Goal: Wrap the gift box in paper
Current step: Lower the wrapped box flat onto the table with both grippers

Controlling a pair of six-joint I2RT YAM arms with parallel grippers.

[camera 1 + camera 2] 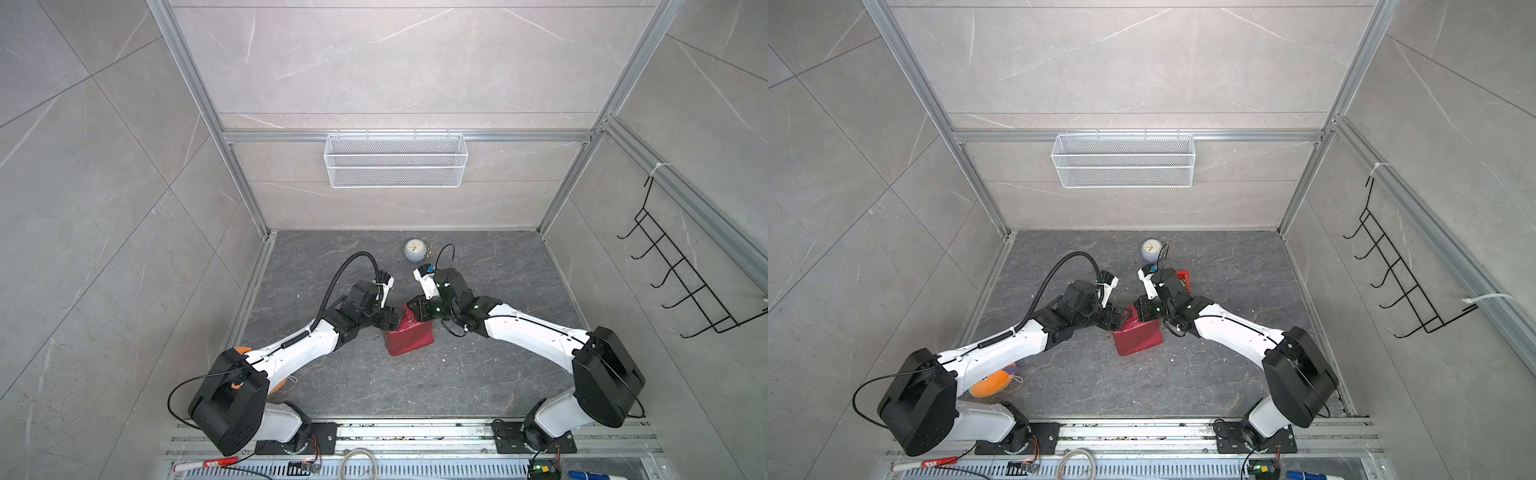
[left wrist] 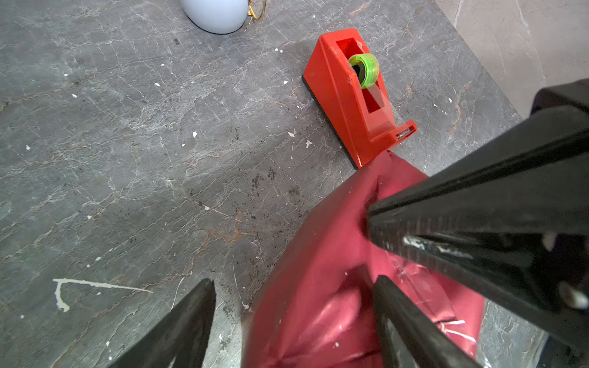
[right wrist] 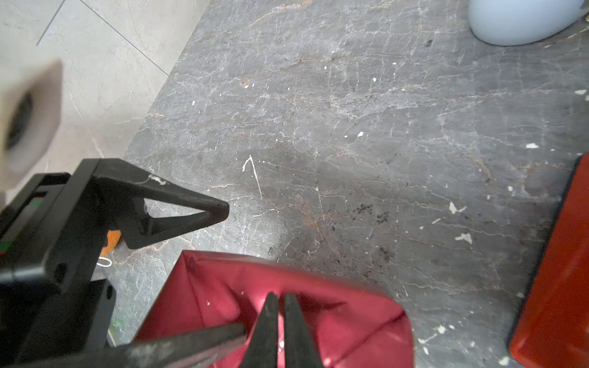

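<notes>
The paper, shiny red and creased, is folded into a blocky bundle at mid-table; the gift box is hidden under it. My left gripper is open and straddles the bundle's left edge, with one finger over the bare table and the other finger lying on the paper. My right gripper is shut on a raised fold of the paper at the bundle's far end. In the left wrist view the right gripper's fingertips dig into the sheet.
A red tape dispenser with a green roll stands just beyond the bundle. A small pale clock sits behind it. An orange plush lies under the left arm. A wire basket hangs on the back wall.
</notes>
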